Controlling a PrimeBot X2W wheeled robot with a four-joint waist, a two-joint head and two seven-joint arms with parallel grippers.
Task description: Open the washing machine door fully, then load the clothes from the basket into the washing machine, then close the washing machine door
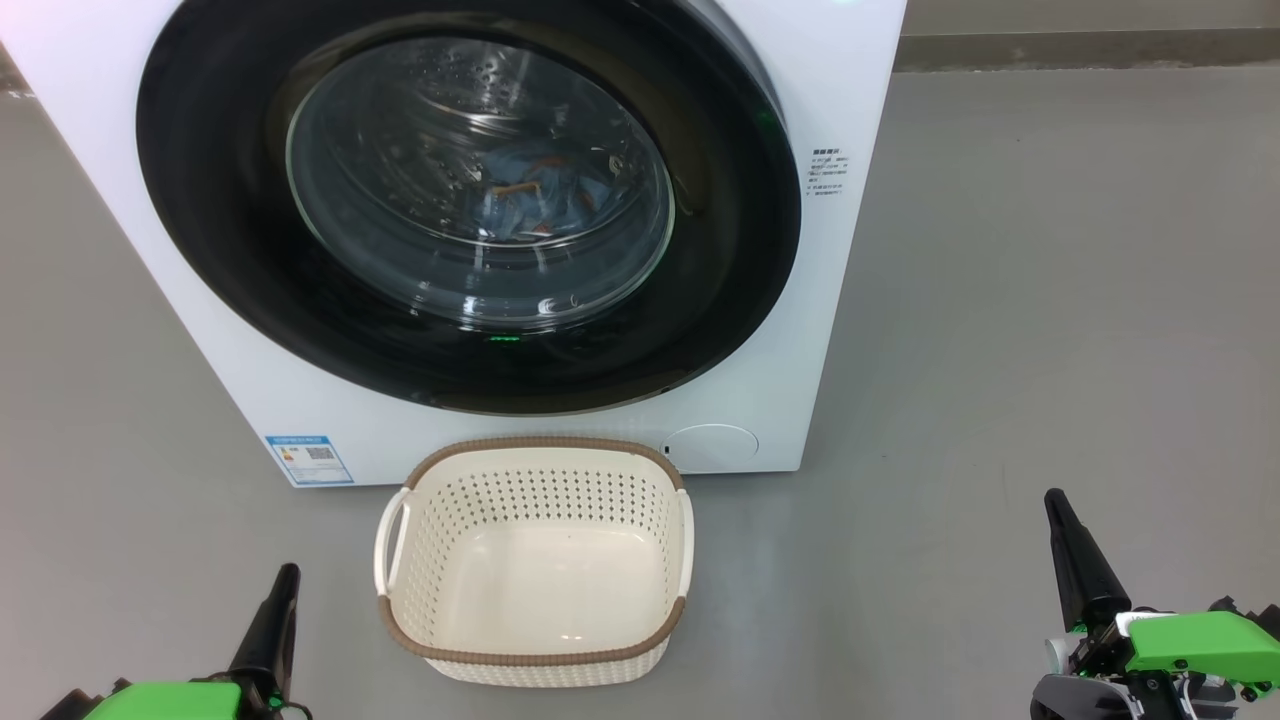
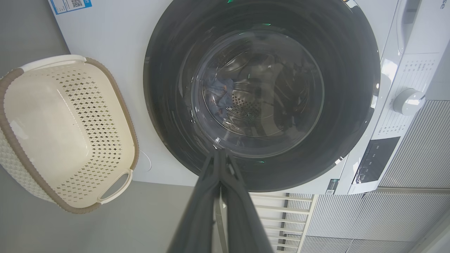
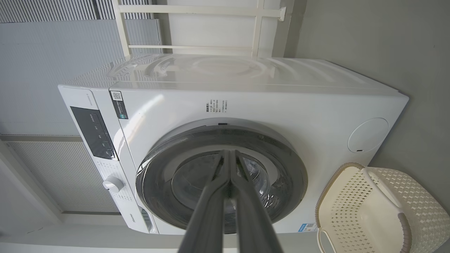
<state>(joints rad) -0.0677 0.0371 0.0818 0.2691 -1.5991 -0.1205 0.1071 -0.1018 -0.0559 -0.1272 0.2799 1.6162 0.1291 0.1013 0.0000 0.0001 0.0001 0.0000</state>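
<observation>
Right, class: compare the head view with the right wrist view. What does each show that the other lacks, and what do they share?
The head view adds the clothes behind the door glass, and the left pincer. The right wrist view adds the washing machine top, its control panel and dial, plus a white rack behind. Shared: the washing machine door, shut; the empty basket; the right pincer, shut.

Laundry corner: white washing machine (image 1: 850,200), basket (image 1: 540,500), grey floor (image 1: 1050,300).
</observation>
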